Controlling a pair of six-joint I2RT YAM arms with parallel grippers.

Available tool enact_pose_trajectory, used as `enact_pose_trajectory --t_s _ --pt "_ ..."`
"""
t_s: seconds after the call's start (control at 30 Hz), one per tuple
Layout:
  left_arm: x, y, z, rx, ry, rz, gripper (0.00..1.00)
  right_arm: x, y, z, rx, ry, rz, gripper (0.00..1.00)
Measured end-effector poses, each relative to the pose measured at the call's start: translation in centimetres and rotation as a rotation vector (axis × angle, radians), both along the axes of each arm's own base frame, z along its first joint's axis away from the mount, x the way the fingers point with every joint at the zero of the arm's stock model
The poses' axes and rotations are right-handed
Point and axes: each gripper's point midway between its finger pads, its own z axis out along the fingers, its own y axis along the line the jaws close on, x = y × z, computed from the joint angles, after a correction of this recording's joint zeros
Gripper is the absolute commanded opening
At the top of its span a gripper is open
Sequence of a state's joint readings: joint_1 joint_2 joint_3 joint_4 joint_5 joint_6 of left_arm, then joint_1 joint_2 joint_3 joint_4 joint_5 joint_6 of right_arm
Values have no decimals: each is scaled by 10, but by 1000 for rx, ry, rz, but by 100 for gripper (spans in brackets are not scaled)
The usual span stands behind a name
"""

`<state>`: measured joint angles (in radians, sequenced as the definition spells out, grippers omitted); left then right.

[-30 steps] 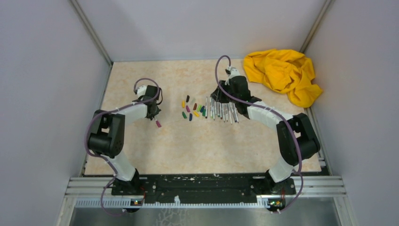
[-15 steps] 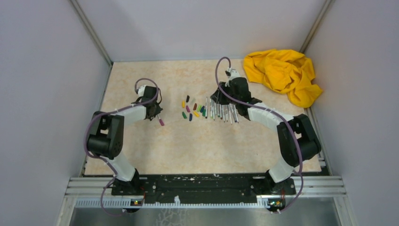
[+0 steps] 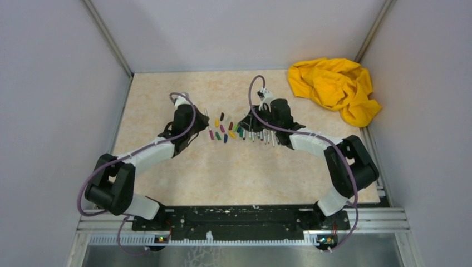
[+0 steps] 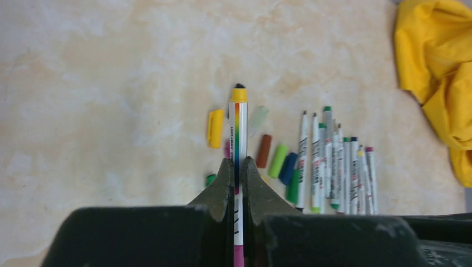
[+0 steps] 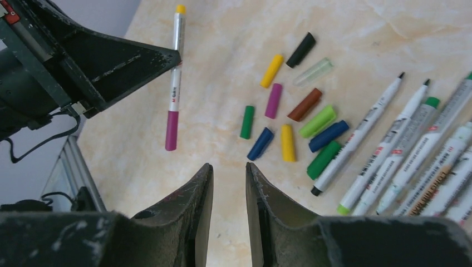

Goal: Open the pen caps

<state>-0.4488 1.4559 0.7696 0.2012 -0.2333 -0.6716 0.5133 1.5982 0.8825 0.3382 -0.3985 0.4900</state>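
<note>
While left gripper (image 4: 236, 167) clamps the pen (image 4: 238, 128) and right gripper (image 5: 228, 169) gapes empty, tugging the cap (image 5: 171, 130) may drag pen loose.

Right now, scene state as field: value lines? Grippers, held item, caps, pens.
left gripper: shut on held pen
held pen: magenta cap still on
right gripper: open, empty
loose caps: clustered on table, off their pens
uncapped pens: row beside the loose caps
yellow cloth: far right corner of table
</note>
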Motion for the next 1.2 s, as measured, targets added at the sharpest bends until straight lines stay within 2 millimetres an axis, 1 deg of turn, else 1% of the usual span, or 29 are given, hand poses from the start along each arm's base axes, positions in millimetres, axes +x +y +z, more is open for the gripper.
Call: enact_pose_trajectory --t_s 0.1,0.17,0.3,0.43,0.53,0.8,1.0,1.2 --pt "4 -10 21 -56 -80 -8 0 -6 9 6 64 -6 44 28" --pt "4 -14 27 -87 -114 -9 0 -8 15 10 96 -9 68 28" --pt "1 -23 30 -123 -136 -21 0 -14 29 14 147 -17 120 28" --pt "1 -34 41 -171 -169 -37 0 -20 41 9 173 -2 162 28" --pt "1 -40 48 -203 -185 -50 0 -21 44 5 186 8 175 28" --pt "0 -56 51 -229 -185 -91 0 -23 49 -5 186 34 191 29" --pt "1 -67 54 -239 -183 -117 0 -22 56 1 195 24 211 29" --pt "0 -73 52 -241 -174 -133 0 -21 59 6 201 16 221 29"
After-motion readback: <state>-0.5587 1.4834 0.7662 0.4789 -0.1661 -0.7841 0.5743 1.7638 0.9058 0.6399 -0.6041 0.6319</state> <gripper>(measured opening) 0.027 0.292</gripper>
